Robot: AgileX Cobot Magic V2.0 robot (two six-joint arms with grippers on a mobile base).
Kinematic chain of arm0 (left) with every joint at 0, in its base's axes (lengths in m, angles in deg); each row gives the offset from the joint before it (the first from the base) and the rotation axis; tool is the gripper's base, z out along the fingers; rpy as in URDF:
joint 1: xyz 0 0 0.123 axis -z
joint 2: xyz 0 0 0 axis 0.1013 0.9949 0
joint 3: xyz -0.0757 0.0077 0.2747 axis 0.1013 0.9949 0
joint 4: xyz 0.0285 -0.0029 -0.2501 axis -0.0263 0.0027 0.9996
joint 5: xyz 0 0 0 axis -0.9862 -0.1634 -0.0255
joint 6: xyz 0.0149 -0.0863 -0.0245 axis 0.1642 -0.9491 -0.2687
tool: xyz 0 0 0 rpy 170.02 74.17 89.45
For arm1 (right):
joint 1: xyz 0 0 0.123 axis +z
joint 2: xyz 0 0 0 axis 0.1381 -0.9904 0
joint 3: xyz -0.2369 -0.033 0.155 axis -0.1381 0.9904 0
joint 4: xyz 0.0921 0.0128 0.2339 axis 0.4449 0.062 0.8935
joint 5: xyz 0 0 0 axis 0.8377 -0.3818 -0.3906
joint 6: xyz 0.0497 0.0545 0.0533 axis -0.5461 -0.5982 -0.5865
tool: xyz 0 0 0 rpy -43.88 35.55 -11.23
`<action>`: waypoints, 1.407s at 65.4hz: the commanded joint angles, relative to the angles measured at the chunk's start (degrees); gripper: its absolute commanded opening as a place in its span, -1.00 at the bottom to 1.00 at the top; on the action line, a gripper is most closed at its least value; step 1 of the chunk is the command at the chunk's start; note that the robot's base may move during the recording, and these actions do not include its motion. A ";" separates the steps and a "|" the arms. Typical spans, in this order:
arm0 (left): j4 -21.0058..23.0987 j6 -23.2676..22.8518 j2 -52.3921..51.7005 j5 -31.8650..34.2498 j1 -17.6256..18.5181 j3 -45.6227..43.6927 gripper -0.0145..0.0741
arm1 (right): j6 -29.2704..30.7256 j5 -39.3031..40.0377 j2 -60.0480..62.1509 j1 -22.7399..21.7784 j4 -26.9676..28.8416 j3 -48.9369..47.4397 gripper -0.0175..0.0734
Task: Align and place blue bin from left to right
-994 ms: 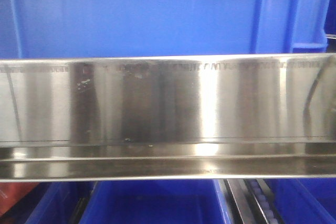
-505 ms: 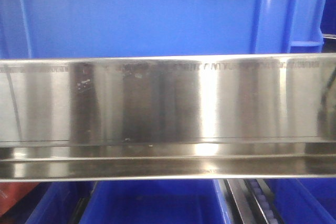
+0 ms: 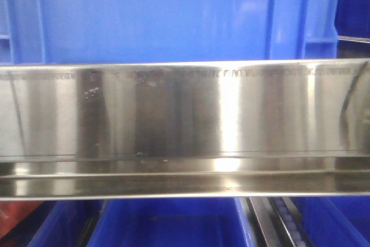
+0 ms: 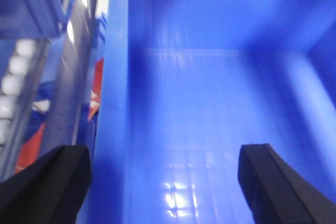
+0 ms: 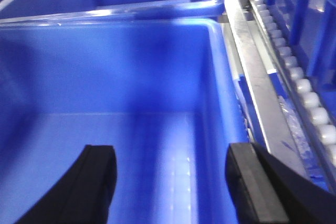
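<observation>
Up close, left claw (image 4: 163, 182) fingers spread apart, one at lower left of frame outside the blue bin (image 3: 156, 15) wall, one at lower right over its floor, gripping nothing; right claw (image 5: 173, 187) also spread wide over a bin interior, roller rail (image 5: 299, 77) along right edge; front view: steel shelf edge (image 3: 185, 114) across centre, bin behind it filling upper frame.

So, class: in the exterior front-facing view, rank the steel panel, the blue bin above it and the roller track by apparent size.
1. Steel panel
2. Blue bin, partly hidden behind it
3. Roller track, only a sliver visible
</observation>
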 commanded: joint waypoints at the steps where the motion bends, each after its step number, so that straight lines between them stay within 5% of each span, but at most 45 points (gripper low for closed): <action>1: -0.56 -0.09 -1.26 0.14 0.59 -1.22 0.39 | -0.05 0.21 1.82 -0.16 -1.27 -0.48 0.13; 13: -0.40 -0.09 -1.26 -1.22 0.59 -3.40 0.16 | 0.63 -0.43 3.47 -0.16 -1.27 -0.48 0.06; 30: -0.17 -0.09 -1.26 -4.01 0.59 -5.95 -0.93 | 1.19 -0.35 5.82 -0.16 -1.27 -0.48 -0.61; 41: -0.17 -0.09 -1.61 -4.78 0.59 -5.95 -0.92 | 1.19 -0.58 7.37 -0.16 -1.27 -0.48 -0.98; 61: 3.99 -0.09 -7.25 -7.58 0.59 -4.84 -0.92 | 8.31 -4.42 12.38 -0.16 -1.27 -0.37 -0.98; 92: 10.05 -0.96 -29.74 22.61 0.59 28.48 -0.92 | 9.20 18.08 35.70 -0.16 -2.04 30.40 -0.98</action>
